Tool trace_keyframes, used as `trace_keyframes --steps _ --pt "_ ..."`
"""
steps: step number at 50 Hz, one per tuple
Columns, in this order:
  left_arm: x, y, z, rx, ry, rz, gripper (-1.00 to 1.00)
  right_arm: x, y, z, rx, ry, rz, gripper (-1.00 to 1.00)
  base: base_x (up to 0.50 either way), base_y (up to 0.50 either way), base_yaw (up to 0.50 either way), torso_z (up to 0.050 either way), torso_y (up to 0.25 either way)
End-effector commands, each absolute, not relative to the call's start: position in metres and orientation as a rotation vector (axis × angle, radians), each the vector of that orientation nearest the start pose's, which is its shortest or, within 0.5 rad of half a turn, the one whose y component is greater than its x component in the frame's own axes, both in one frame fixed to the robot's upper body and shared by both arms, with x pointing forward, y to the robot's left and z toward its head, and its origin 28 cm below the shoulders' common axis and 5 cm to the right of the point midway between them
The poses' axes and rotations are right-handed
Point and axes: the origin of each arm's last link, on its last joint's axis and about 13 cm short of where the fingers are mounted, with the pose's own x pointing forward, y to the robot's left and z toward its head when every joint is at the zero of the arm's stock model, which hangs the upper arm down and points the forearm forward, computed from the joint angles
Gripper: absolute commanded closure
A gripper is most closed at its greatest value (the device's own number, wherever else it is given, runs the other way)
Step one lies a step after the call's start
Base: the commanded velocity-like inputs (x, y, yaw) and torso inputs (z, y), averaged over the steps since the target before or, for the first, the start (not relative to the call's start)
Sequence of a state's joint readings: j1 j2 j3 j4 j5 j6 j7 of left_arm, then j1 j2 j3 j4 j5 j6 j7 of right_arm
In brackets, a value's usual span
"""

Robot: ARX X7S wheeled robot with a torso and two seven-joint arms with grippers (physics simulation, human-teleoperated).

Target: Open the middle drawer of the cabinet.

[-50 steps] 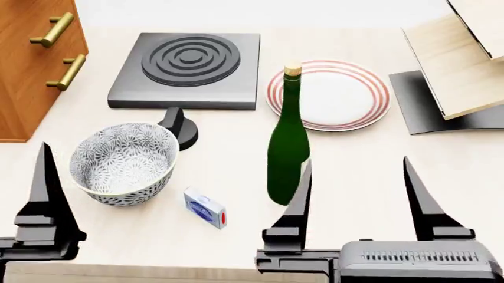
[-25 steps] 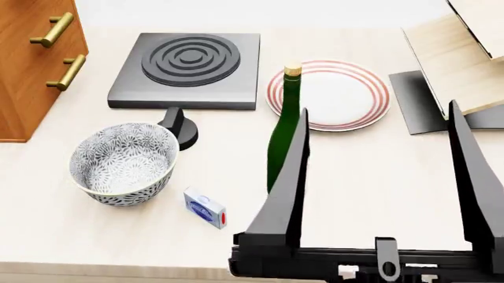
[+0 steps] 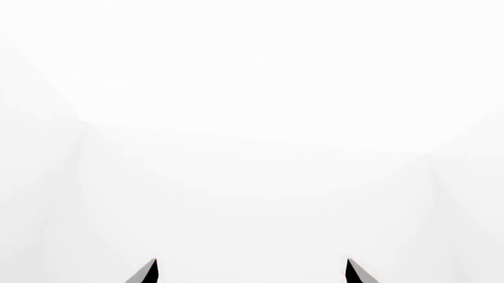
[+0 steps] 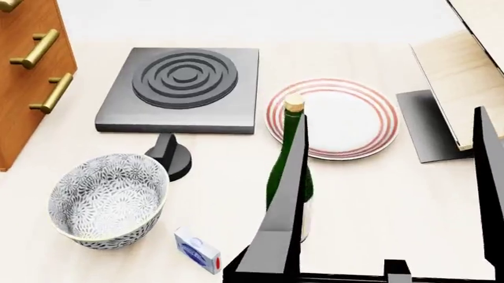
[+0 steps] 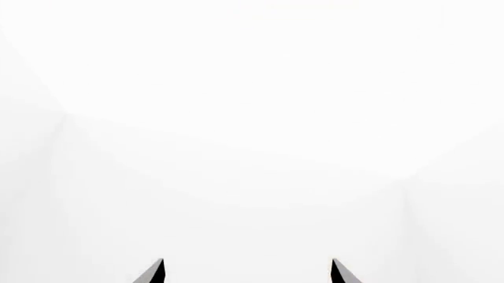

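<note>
Cabinet [image 4: 23, 88]: orange-brown, at the far-left edge of the head view, cut off by the frame; stands on the pale tabletop [image 4: 378, 194] left of the black burner plate [image 4: 179, 88].
Drawer handles: 3 brass bars showing down the cabinet front, the top 1 only as a corner stub.
Middle drawer [image 4: 35, 50]: judged to be the front with the bar handle just below that stub; looks closed, though the cropped view leaves this uncertain.
Handle axis: long axis running level across the drawer front, seen slanted from the head camera.
Right gripper [image 4: 393, 194]: large in the foreground at lower right, 2 dark fingers spread wide, nothing between them; the green bottle [image 4: 287, 165] partly hidden behind its left finger.
Left gripper [image 3: 252, 271]: absent from the head view; in the left wrist view only 2 fingertips well apart against blank white, so spread and empty.
Key relation: drawer far to the left of the right gripper and beyond it, with the patterned bowl [image 4: 106, 200], bottle and burner plate between.
Nearer arm: likely the left, since the cabinet lies on that side, though its position cannot be told.
Next move, as judged: fingers straddling the bar across its length, then a pull straight out from the front.
</note>
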State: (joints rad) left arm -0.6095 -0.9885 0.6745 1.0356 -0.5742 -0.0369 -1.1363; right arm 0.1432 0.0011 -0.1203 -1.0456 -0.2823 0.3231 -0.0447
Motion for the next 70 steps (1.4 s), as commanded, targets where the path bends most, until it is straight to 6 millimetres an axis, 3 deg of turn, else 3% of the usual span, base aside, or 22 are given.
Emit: trace_keyframes --steps 1,53,70 --pt "0.1476 0.2100 0.2401 -0.087 -0.822 -0.018 -1.00 0.1571 -0.0904 0.2181 -0.200 -0.890 -0.040 -1.00 0.50 0.00 0.00 0.000 0.000" --pt "0.1503 0.2099 0.2388 -0.083 -0.819 -0.015 -1.00 0.1596 -0.0875 0.2182 -0.191 -0.863 -0.021 -1.00 0.50 0.00 0.00 0.000 0.001" --pt "0.1501 0.2104 0.2373 -0.050 -0.813 -0.019 -1.00 0.1591 -0.0875 0.2177 -0.208 -0.861 -0.028 -1.00 0.02 0.00 0.00 0.000 0.000"
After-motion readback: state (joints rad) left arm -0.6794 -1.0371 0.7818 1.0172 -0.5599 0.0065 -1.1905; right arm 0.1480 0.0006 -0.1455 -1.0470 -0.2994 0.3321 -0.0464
